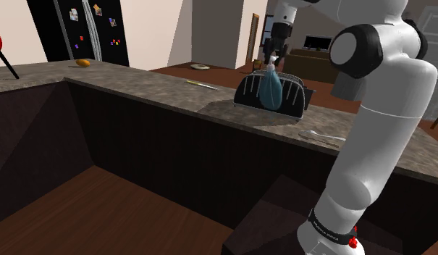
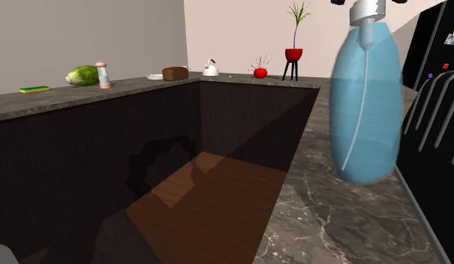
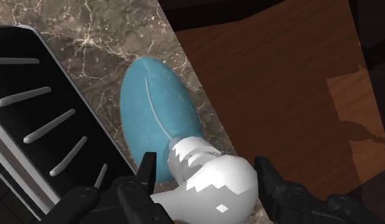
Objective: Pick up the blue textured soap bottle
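Since the only narrow part of the soap bottle (image 3: 153,105) was its white pump head (image 3: 213,184), the gripper (image 3: 207,177) was set there. The two black fingers (image 3: 146,170) were seen closed against the head from either side at a medium spread, with the wide pale-blue body hanging below. The body was judged too broad for the jaws, hence the top grasp. In the shoulder view the bottle was found upright under the hand, right of the middle and just in front of the black dish rack (image 1: 295,98) on the stone counter (image 1: 137,88). In the second exterior view its rounded base appeared clear of the counter, so the lift was judged under way, though contact could not be fully ruled out. The rack's tines (image 3: 48,130) were seen just beside the body, which explained the straight vertical hold: any swing to that side would be stopped by the rack. A spoon (image 1: 322,135) was noted nearer on the counter, well apart. Slip at the smooth pump head was rated the main risk.
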### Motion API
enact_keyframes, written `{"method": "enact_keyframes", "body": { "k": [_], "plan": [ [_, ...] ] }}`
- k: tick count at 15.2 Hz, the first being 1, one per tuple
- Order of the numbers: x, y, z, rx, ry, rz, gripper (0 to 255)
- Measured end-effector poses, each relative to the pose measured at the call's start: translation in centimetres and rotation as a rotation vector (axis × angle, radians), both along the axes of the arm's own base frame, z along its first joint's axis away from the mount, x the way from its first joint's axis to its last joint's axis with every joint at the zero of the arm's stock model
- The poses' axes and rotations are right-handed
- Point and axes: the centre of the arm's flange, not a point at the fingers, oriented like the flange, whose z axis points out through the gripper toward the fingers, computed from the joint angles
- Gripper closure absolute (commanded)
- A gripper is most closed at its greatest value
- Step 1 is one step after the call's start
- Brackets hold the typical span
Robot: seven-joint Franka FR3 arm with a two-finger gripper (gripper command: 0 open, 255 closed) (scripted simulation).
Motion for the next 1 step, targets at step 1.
{"method": "enact_keyframes", "body": {
  "k": [1],
  "plan": [
    [-0.05, -0.04, 0.29, 0.000, 0.000, 0.000, 255]
  ]
}}
